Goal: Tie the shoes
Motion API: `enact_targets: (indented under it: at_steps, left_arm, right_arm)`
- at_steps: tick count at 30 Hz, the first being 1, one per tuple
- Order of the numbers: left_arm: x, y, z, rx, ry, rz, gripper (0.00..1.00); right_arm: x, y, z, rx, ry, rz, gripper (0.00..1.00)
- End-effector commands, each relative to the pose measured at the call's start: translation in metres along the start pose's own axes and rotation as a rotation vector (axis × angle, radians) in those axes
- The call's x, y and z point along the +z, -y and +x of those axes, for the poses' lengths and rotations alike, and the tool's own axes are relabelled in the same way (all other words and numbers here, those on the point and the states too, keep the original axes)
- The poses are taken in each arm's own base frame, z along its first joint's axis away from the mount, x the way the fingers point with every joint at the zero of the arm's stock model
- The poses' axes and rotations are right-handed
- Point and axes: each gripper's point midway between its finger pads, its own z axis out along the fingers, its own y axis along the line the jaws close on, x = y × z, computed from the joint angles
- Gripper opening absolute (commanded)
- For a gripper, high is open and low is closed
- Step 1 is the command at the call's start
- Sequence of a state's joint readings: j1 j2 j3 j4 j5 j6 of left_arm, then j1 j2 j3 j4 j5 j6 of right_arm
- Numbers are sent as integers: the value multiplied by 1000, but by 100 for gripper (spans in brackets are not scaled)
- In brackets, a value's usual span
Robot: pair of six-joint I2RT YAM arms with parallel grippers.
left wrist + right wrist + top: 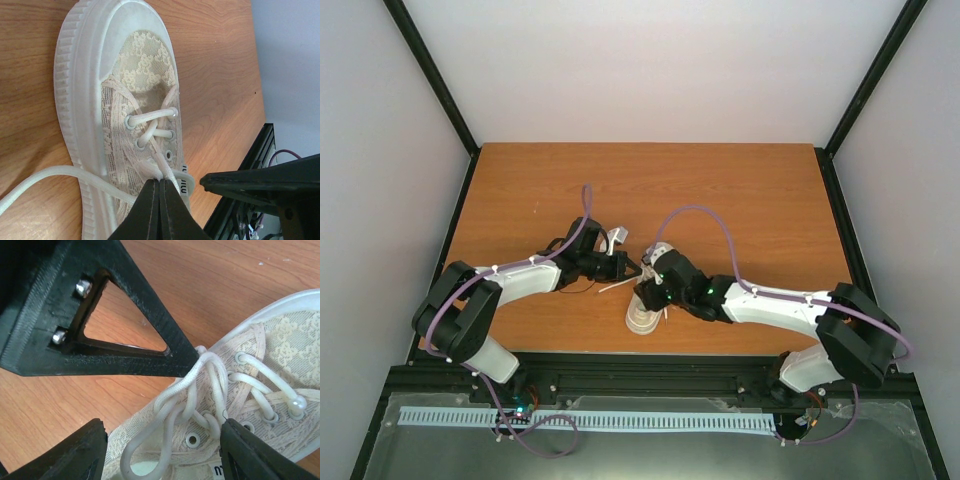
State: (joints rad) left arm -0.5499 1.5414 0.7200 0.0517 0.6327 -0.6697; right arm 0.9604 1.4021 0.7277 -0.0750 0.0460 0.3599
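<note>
The cream lace-patterned shoe (643,312) lies on the wooden table between both arms, its heel toward the near edge. In the left wrist view the shoe (95,90) fills the frame, and my left gripper (159,182) is shut on a white lace (167,172) just above the eyelets. My right gripper (165,445) stands open over the tongue, with a loose lace loop (150,455) lying between its fingertips and touching neither. The left gripper's tip (190,357) pinches the twisted laces right above that loop. In the overhead view both grippers, left (632,268) and right (658,280), meet over the shoe.
A loose lace end (612,287) trails left of the shoe on the table (740,190). The black frame rail (650,365) runs along the near edge by the arm bases. Pale walls enclose the table on three sides.
</note>
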Motion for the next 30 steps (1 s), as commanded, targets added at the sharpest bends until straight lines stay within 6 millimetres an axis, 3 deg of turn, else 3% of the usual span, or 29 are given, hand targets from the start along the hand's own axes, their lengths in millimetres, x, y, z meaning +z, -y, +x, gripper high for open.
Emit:
enact_targets:
  at_steps: [1,6,11,14,25,30]
  left_arm:
    - [-4,6,-5,5,12,15,1]
    - [-4,6,-6,5,17,12,1]
    - [-6,1,-7,0,28,-7,1]
    - [-7,-7,-7,-8,32,-29,1]
    - [-12,-22,-10,-19,47,-60,1]
    - [-14,-30,-10,-13,52,-90,1]
  right_arm:
    - [4,0,1,-23,-20,51,61]
    - [9,-4,6,-45,-50,66,50]
    - [4,3,7,-52,-59,111,14]
    - [-5,11,2,-50,-43,146,3]
    - [-14,16,2,77,-34,-53,3]
    - [-15,30,7,157,-36,-75,3]
